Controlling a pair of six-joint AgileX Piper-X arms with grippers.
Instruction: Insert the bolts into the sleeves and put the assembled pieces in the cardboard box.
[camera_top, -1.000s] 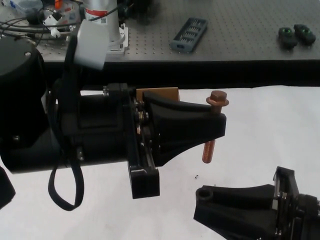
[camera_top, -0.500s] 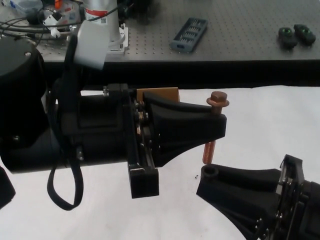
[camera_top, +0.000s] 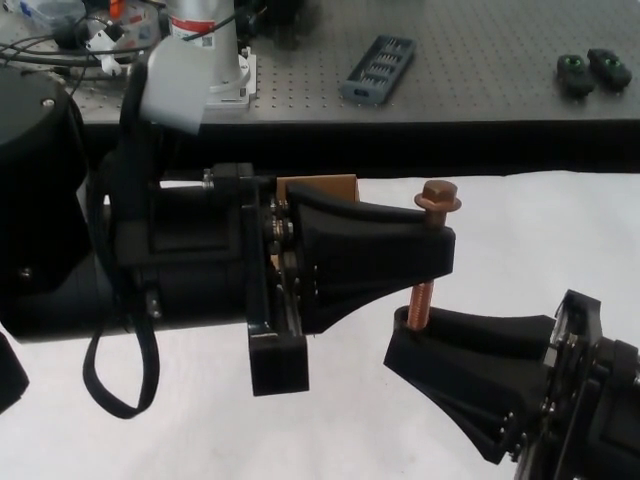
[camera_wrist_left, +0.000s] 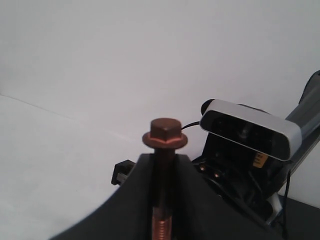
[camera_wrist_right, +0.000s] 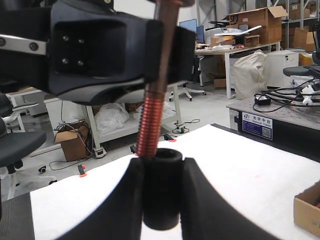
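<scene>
My left gripper (camera_top: 432, 250) is clamped on a copper-coloured hex-head flanged bolt (camera_top: 436, 197), which it holds upright just under the head, with the threaded shank hanging out below the fingers. My right gripper (camera_top: 410, 343) sits lower and nearer to me, its two black fingers closed around a short black cylindrical sleeve (camera_wrist_right: 161, 186) that stands with its open end up. From the right wrist camera, the bolt's threaded tip is at the sleeve's top rim, toward one edge of the opening. I cannot tell whether it has entered the bore or merely touches the rim. Both parts are held above the white bench cover (camera_top: 540, 230). The brown cardboard box (camera_top: 318, 185) sits on that cover beyond the left gripper, mostly hidden behind it in the high view.
</scene>
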